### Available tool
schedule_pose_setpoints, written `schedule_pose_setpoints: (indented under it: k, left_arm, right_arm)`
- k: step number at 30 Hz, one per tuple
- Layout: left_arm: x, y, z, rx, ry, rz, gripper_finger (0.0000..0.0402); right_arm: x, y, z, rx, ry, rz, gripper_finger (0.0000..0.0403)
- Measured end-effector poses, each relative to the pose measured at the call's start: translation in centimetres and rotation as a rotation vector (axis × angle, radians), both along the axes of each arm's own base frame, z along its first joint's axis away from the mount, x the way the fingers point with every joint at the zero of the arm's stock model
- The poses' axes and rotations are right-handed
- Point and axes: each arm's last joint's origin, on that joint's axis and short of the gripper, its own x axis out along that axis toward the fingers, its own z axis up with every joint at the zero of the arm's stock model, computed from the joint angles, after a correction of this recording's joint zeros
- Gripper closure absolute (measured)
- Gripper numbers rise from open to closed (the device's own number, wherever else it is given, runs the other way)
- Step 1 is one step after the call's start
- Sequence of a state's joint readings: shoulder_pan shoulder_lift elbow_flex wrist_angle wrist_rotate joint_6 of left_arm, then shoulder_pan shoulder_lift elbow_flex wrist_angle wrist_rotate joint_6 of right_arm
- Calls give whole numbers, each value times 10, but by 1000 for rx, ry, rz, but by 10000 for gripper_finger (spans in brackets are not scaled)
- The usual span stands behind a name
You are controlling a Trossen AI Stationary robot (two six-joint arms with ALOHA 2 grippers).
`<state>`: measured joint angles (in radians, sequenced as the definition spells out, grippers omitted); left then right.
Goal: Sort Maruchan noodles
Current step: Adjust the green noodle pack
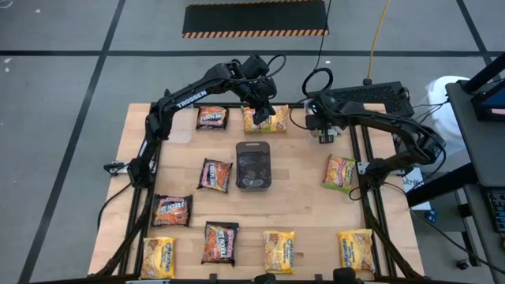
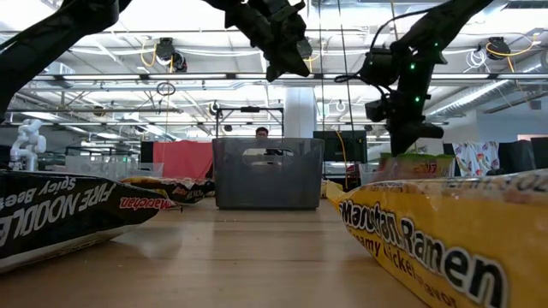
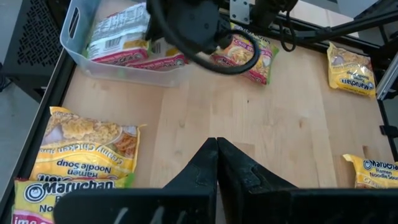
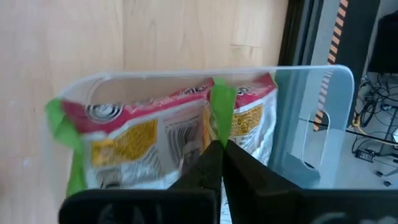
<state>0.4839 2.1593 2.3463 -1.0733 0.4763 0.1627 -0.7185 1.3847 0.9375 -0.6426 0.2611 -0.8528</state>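
Sorting in progress, a packet apparently just dropped. The right claw point(image 4: 219, 149) hangs with fingers together and empty over the clear tub point(image 4: 311, 112) at the bench's point(image 1: 308, 205) far right edge; two green-edged Maruchan noodles packets point(image 4: 143, 134) already lie inside. The left claw point(image 3: 216, 155), likewise closed and empty, hovers over the far middle of the bench, above a yellow packet point(image 1: 264, 118). About ten packets lie scattered on the wood around a dark grey tray point(image 1: 253, 166). The next move probably calls for reopening a claw and descending on a loose packet, perhaps the green-edged one point(image 1: 339, 172) near the right arm. Only the wrist views show the tub's contents; only the high view shows the full spread.
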Motion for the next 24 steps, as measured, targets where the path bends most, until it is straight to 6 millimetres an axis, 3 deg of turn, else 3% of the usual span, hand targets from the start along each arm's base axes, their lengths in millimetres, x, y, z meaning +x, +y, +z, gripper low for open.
schedule_pose_setpoints:
  k: [11,24]
  left_arm:
    - [1,-1,0,-6,-1,4,396]
    - [2,0,2,0,-22,10,396]
  right_arm:
    - [-18,16,22,2,-2,-1,403]
    - [-19,23,24,85,-51,46,403]
